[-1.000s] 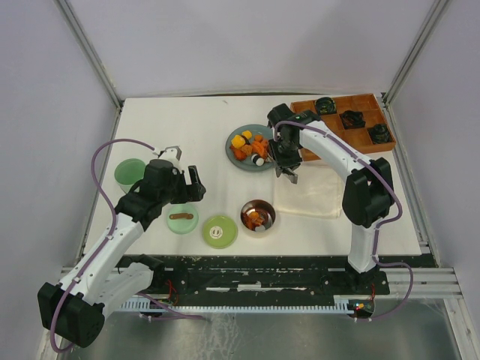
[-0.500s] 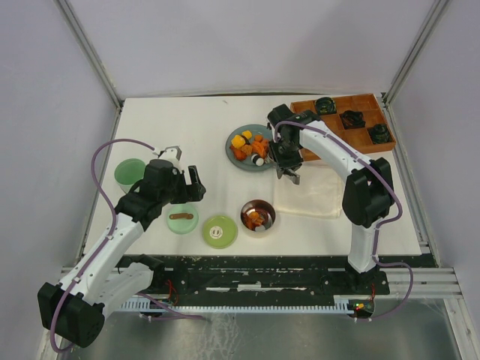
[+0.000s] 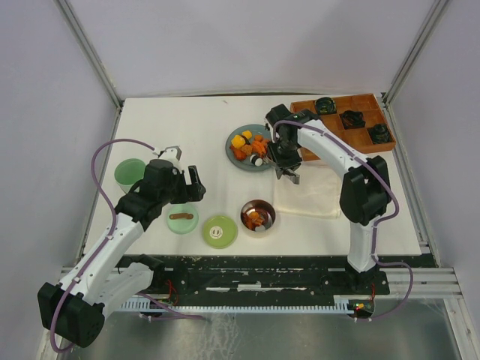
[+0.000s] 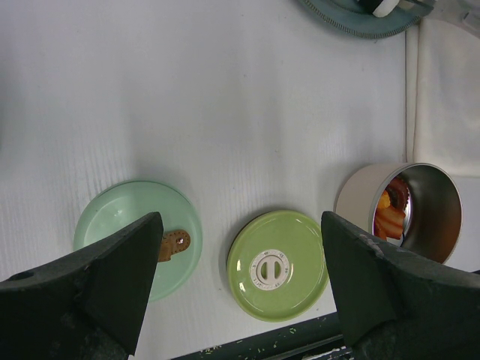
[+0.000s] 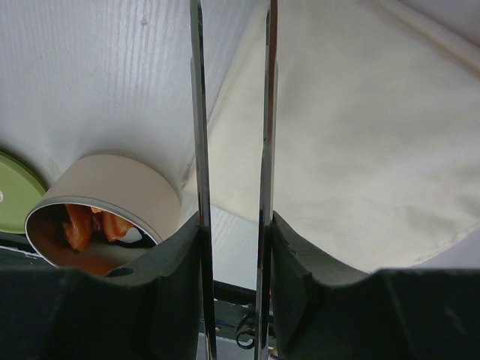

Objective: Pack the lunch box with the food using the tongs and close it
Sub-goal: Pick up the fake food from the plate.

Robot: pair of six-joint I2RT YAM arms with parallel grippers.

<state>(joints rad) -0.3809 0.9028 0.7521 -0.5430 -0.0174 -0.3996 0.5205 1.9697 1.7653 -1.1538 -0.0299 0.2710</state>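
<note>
— Behind the steel bowl (image 3: 257, 215) and a little to its right, what is the right gripper (image 3: 289, 172) up to?
— It hangs over the cream cloth (image 3: 311, 196), jaws squeezed in on the tongs (image 5: 196, 135). In the wrist view the two silver blades run side by side with a narrow gap between them, gripped from either side.
— Anything caught in the tips?
— I cannot tell. The blades leave the top of that view, and from above the tips are too thin to make out.
— Where is the food (image 3: 250, 144)?
— Some of it is inside the bowl: orange pieces and something pale. The rest sits on the grey-blue plate (image 3: 238, 163) straight behind the bowl. There are orange and yellow bits there, with a black-and-white roll at the plate's side nearest the bowl.
— And the other lunch box parts?
— The lime-green lid (image 3: 219, 231) lies flat just left of the bowl, not touching it. The mint flat lid (image 3: 182, 220) is farther left, brown handle up. The mint-green canister (image 3: 129, 174) stands open, farther left again and behind.
— The left gripper (image 3: 193, 184)?
— It hovers left of the bowl, above the table (image 3: 187, 127) behind the two lids. Its jaws are spread wide with nothing between them, and its wrist view looks down on both lids and the bowl.
— Anything else?
— A wooden tray (image 3: 330, 127) sits well behind the bowl to the right, with dark objects (image 3: 352, 118) in its compartments.
</note>
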